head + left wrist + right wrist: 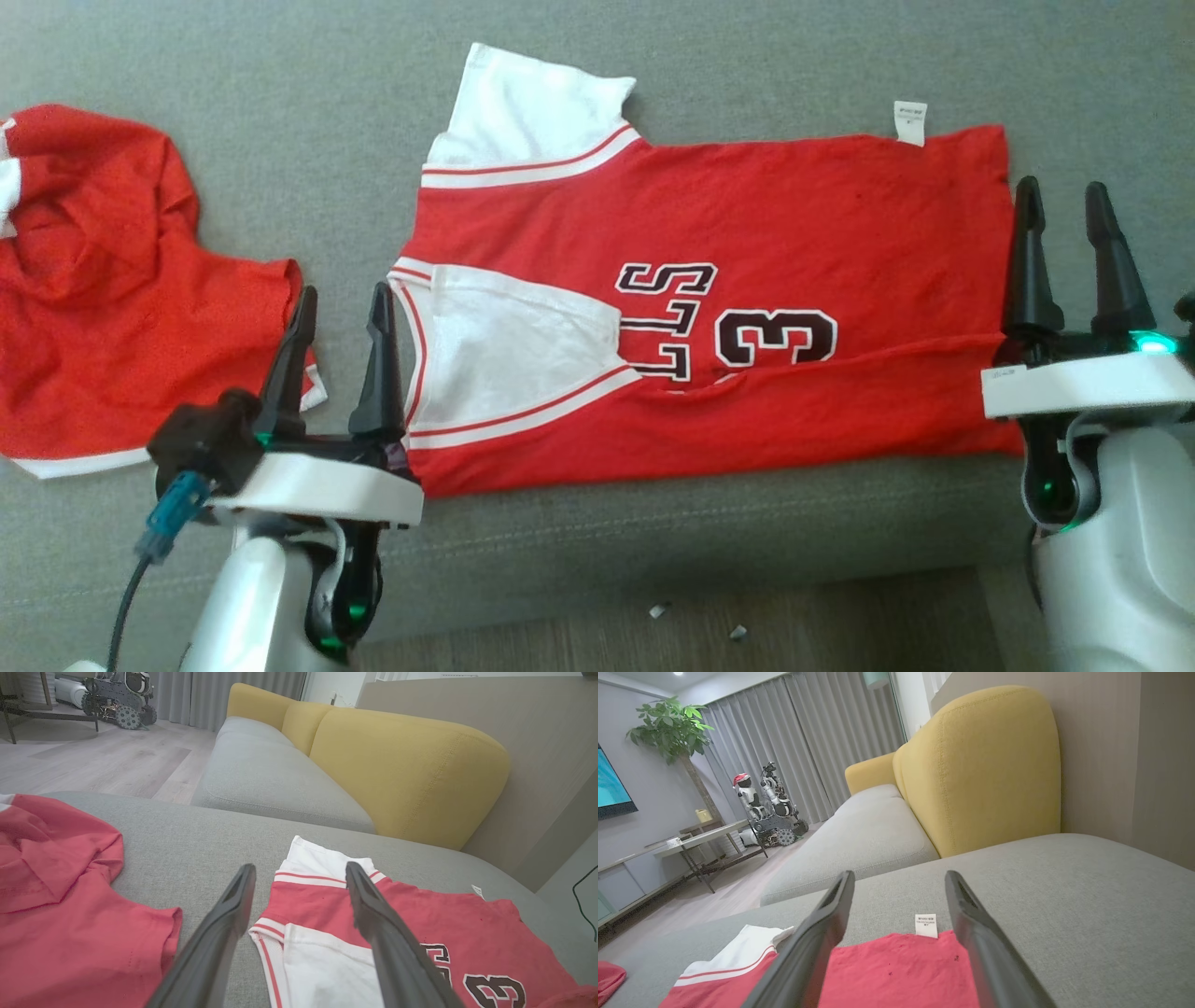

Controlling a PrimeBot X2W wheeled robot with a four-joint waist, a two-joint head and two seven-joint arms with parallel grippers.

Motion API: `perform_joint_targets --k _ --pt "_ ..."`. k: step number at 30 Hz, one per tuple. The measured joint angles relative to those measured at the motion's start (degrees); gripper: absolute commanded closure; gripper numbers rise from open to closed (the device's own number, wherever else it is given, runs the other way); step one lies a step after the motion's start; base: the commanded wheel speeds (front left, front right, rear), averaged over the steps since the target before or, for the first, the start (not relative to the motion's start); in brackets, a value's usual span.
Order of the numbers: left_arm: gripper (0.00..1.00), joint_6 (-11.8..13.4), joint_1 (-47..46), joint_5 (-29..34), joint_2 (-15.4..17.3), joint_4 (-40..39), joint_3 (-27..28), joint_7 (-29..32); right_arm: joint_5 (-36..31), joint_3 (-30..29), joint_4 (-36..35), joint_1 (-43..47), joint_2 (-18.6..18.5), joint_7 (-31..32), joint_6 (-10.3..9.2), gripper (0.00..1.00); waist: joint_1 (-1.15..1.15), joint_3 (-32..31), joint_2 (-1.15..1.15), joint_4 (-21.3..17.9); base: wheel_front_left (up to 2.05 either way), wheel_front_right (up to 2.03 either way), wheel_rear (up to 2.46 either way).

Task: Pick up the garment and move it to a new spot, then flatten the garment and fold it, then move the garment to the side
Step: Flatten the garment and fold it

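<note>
While left gripper (344, 293) and right gripper (1061, 185) hang spread beside the shirt (747, 205), we should pinch its near corners evenly.

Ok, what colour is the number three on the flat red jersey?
The number three is black with a white outline; clearest in head view.

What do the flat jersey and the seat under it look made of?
Jersey: soft matte knit, probably cotton or polyester; it lies limp with creases. Seat: grey woven upholstery, matte; weave texture and a stitched seam show.
</note>
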Motion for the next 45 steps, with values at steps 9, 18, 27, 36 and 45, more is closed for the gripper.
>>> perform_joint_targets --k 9,18,27,36,45 --pt "0.0 -0.03 -2.18 0.03 -0.04 0.3 -1.88 0.0 -0.9 -2.64 2.24 -3.04 -1.9 7.56 0.0 0.0 0.0 3.28 0.0 0.91 0.0 0.0 0.0" --pt "0.0 -0.08 -7.08 0.62 -0.1 0.59 -4.98 0.0 -0.12 -6.19 14.16 -17.77 -7.8 18.79 0.0 0.0 0.0 8.97 0.0 2.6 0.0 0.0 0.0" --pt "0.0 -0.02 -9.53 0.62 -0.16 0.59 -6.17 0.0 -2.98 -6.89 27.58 -27.32 -10.59 22.26 0.0 0.0 0.0 13.13 0.0 4.6 0.0 0.0 0.0" --pt "0.0 -0.02 -10.97 1.02 -0.2 0.58 -6.49 0.0 -5.1 -6.68 37.69 -33.04 -13.3 22.25 0.0 0.0 0.01 14.56 0.0 5.41 0.0 0.0 0.0" --pt "0.0 -0.56 -12.03 2.55 -0.31 1.78 -4.56 -0.01 -2.86 -0.93 40.01 -34.22 -10.43 18.97 0.0 1.0 0.0 13.33 0.0 3.46 0.0 0.0 0.0"
